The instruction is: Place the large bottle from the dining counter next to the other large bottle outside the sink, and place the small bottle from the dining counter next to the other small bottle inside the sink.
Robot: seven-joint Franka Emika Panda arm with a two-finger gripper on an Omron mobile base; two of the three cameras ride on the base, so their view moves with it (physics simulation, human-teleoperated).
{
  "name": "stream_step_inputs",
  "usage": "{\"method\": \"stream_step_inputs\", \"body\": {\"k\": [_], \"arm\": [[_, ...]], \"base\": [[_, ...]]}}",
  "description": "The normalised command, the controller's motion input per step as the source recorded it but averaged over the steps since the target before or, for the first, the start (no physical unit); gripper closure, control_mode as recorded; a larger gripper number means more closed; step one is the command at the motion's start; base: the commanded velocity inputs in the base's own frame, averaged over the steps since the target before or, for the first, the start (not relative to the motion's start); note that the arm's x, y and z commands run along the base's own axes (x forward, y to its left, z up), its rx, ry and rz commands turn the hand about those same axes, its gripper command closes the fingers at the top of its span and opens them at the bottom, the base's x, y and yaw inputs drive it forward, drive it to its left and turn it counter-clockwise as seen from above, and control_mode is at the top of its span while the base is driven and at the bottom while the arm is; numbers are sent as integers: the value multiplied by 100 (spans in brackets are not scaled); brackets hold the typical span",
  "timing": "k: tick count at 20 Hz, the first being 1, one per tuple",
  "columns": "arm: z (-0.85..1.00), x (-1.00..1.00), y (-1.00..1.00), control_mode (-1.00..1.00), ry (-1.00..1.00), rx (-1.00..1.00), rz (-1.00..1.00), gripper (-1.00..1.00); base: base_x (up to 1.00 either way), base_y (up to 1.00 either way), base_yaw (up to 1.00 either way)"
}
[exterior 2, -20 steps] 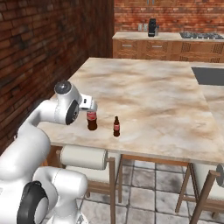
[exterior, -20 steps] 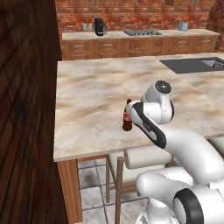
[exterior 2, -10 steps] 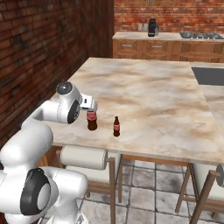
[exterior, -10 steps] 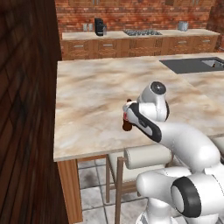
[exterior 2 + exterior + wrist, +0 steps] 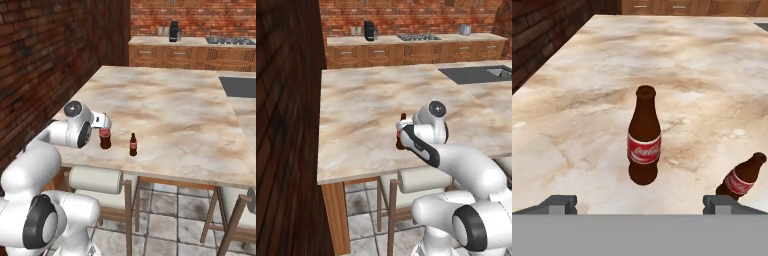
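Lowered toward large bottle (image 5: 644, 141), end effector (image 5: 641, 204) wide open, empty, near dining counter (image 5: 572, 125) edge.

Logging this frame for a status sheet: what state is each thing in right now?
Large bottle: upright on the dining counter, capped, not held.
Small bottle: upright on the counter, beside the large one, apart from it.
Gripper: open, level with the large bottle, touching nothing.

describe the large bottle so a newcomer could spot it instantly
Find the dining counter, then its near edge by the brick wall. The large bottle stands upright there, before the open hand. It is taller and fatter than the small bottle beside it.
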Motion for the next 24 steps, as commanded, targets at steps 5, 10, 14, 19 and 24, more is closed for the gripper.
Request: {"method": "stream_step_inputs", "body": {"k": [5, 10, 14, 19, 24], "arm": [[-4, 23, 0, -100, 0, 0, 0, -100], [-2, 29, 0, -100, 0, 0, 0, -100], [-9, 25, 0, -100, 0, 0, 0, -100], [-12, 22, 0, -100, 0, 0, 0, -100], [-12, 23, 0, -100, 0, 0, 0, -100]], "base": [[0, 0, 0], [0, 0, 0], [0, 0, 0], [0, 0, 0], [0, 0, 0]]}}
